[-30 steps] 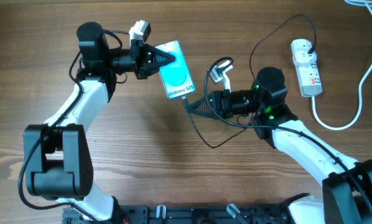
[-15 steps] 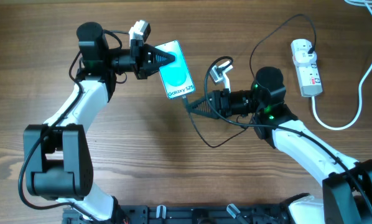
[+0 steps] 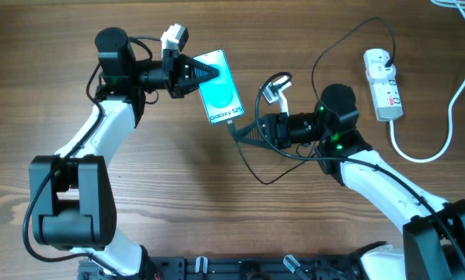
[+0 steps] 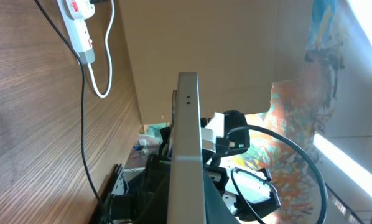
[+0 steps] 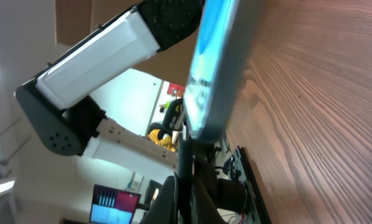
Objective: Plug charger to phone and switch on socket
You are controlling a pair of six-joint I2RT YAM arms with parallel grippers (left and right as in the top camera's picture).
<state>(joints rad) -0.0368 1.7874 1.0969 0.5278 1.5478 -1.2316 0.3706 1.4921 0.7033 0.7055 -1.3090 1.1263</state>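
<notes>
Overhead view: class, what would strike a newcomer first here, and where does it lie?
The bright cyan phone stands out, held just left of centre near the top by the left arm's fingers. At its lower end the right arm's fingers grip the plug of the black charger cable. A white power strip lies at the upper right.
</notes>
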